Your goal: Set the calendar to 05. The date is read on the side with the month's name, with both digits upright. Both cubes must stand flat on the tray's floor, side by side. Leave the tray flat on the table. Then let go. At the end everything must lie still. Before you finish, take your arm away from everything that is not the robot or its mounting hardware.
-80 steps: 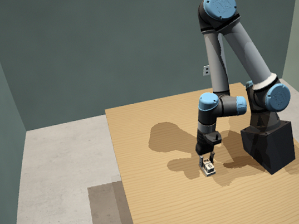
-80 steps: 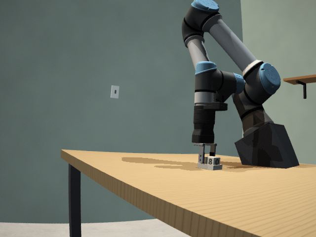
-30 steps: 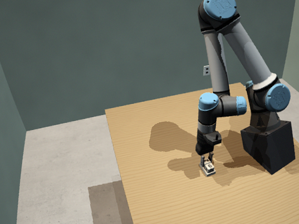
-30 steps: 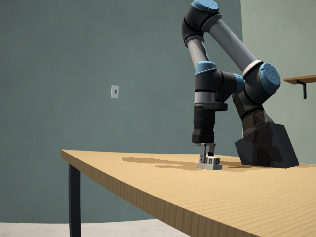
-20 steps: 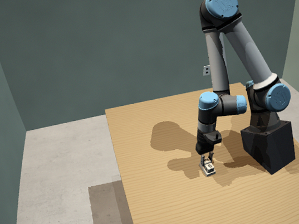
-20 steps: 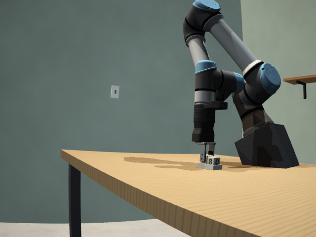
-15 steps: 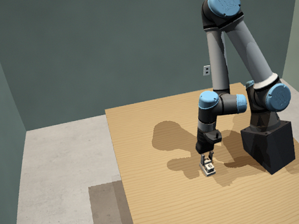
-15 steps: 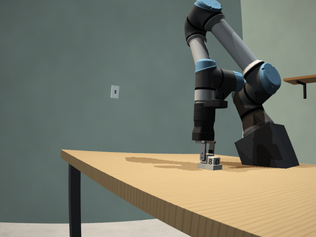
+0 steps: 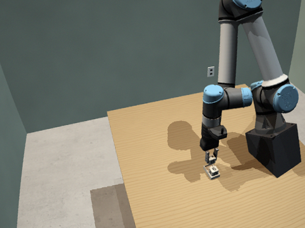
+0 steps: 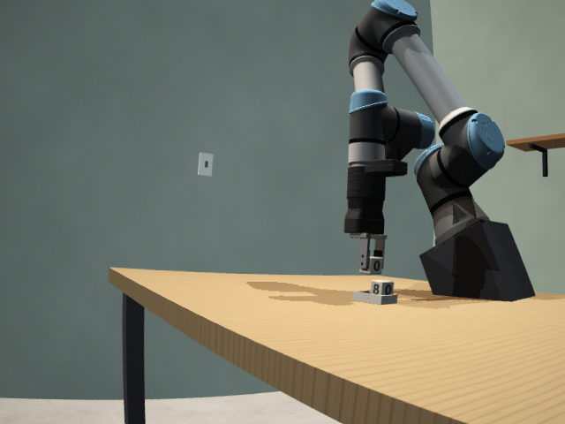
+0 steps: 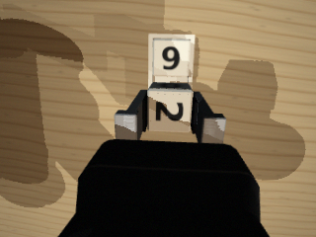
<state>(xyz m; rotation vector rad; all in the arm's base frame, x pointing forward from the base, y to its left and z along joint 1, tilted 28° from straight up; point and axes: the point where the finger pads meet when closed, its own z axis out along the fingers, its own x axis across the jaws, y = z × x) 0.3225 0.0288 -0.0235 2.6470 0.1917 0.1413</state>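
Presently, we have one cube lifted out of the tray, reorientation pending.

We see the fingers (image 9: 211,155) (image 10: 372,263) closed on the sides of the raised cube (image 9: 211,160) (image 10: 375,265) (image 11: 170,111), which shows a 2 on top and a 0 on one side. Below the fingers and just beside their line, the tray (image 9: 215,177) (image 10: 374,299) (image 11: 150,59) rests on the desk (image 9: 172,210) (image 10: 291,314) (image 11: 267,30), carrying the second cube (image 9: 214,170) (image 10: 382,288) (image 11: 171,59) with 8 and 0 on two sides. We cannot tell which tray side bears the month's name. We judge the step in hand to be turning the raised cube to its required digit. Next, we should keep the grip firm, clear the tray wall, orient the digit upright, then lower squarely. A tilted descent could catch the rim or the neighbouring cube.
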